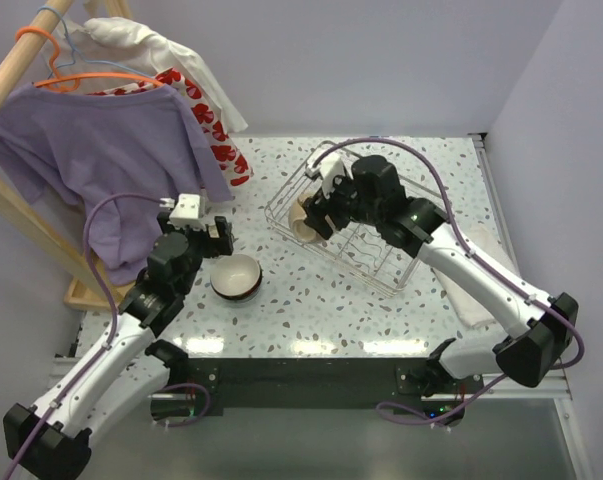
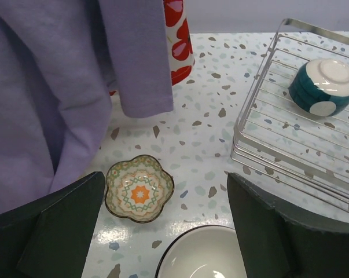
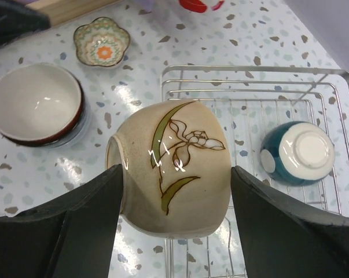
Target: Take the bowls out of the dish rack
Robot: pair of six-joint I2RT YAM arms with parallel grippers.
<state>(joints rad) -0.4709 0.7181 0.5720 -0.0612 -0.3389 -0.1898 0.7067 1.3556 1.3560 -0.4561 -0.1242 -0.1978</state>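
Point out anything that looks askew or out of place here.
The teal bowl lies tipped over in the dish rack, foot showing. The tan bowl sits sideways between the right gripper fingers. A purple shirt hangs low over the table. Nothing looks spilled or broken.

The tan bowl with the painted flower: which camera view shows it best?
The right wrist view: the tan bowl fills the middle, lying sideways in the right gripper, flower drawing clear. The top external view shows only a small tan part beside that gripper. The left wrist view misses it.
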